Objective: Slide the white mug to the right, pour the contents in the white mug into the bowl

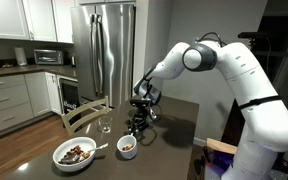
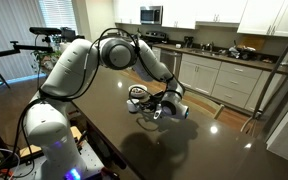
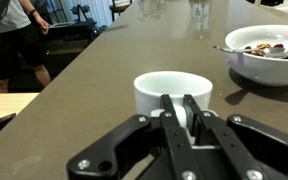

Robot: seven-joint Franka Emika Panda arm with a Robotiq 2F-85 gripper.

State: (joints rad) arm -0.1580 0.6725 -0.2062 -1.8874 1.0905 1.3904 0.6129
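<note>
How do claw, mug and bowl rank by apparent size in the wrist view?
1. The claw: largest, but nearest the camera.
2. The mug and bowl look alike. The bowl is farther away and cut off by the frame edge, so no ranking.

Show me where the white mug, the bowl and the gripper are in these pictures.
white mug (image 3: 149, 100): wrist view, on the left part of its outer wall.
bowl (image 3: 264, 72): wrist view, on its white outer wall below the rim.
gripper (image 3: 179, 102): wrist view, midway between its shut fingertips.
</note>
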